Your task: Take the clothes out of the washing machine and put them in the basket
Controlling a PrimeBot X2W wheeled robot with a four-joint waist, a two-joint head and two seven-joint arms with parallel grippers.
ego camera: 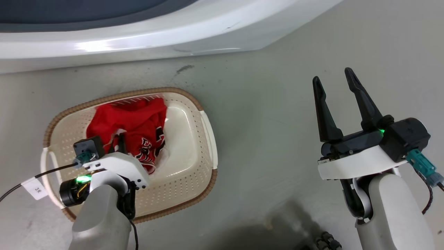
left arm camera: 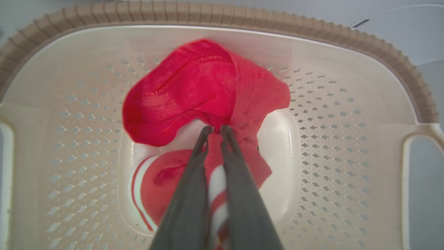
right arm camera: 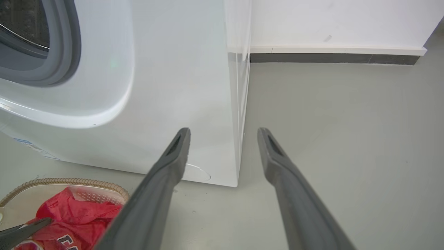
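Hovered low in the basket with a pinch on the clothes

Faced the washing machine [ego camera: 138,38] beyond the cream basket [ego camera: 187,152] on the floor; had the red clothes [ego camera: 128,121] bunched inside that basket, pinched between the nearly closed fingers of the left gripper [left arm camera: 215,129]; carried the right gripper [ego camera: 333,76] spread wide and empty, well apart. Risked, by judgement, dragging the cloth back out on lifting if snagged on a fingertip, or tipping the light basket
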